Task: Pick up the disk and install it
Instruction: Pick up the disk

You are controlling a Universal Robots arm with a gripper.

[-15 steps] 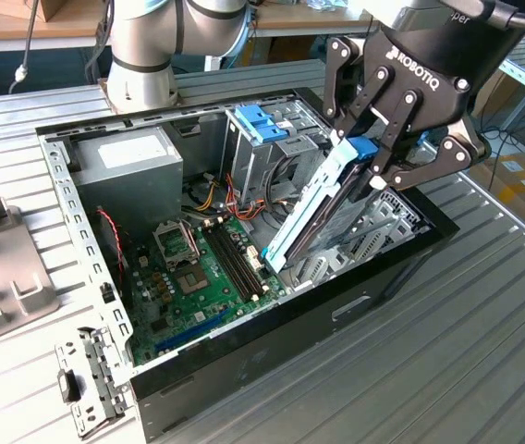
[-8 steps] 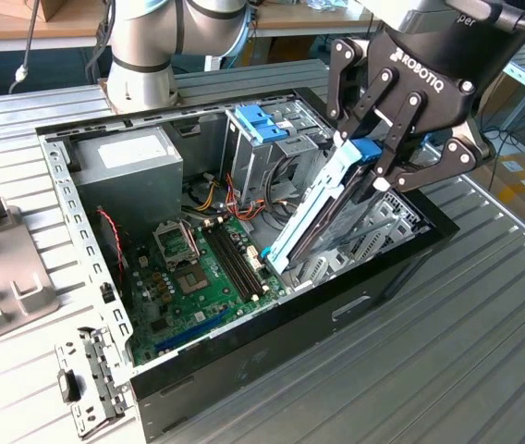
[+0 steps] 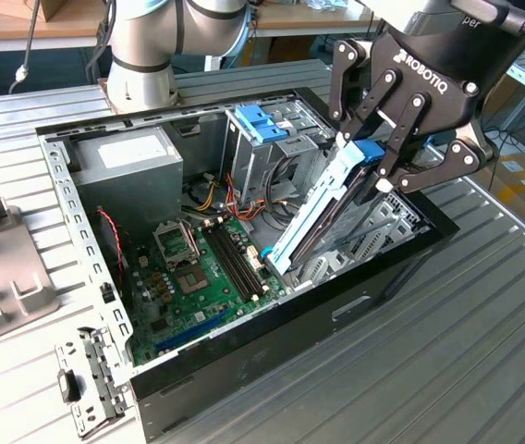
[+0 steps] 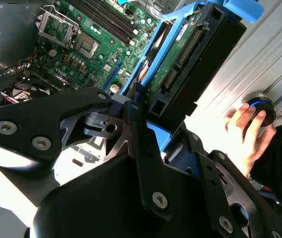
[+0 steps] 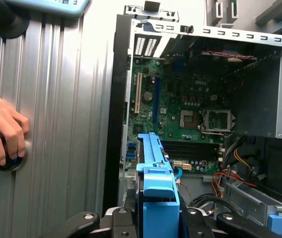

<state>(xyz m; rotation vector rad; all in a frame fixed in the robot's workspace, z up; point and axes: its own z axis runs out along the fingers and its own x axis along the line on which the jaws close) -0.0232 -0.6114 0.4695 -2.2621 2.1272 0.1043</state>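
The disk (image 3: pixel 323 205), dark between light-blue side rails, hangs steeply tilted over the open computer case (image 3: pixel 290 326). My gripper (image 3: pixel 375 172) is shut on its upper end, black fingers on either side of the blue rail tab. The disk's lower end hangs above the case floor beside the green motherboard (image 3: pixel 198 277), at the exterior view's right. In the second wrist view the disk (image 4: pixel 190 49) shows its connector edge beyond my fingers (image 4: pixel 131 119). In the first wrist view the blue rail (image 5: pixel 156 171) rises from between my fingers over the board.
A tall metal cage with a bright-blue bracket (image 3: pixel 261 125) stands at the case's back, beside the grey power supply (image 3: pixel 128 162). A person's hand (image 5: pixel 2 129) rests on a round knob outside the case. A grey fixture (image 3: pixel 4 273) and a metal plate (image 3: pixel 87 379) lie at the exterior view's left.
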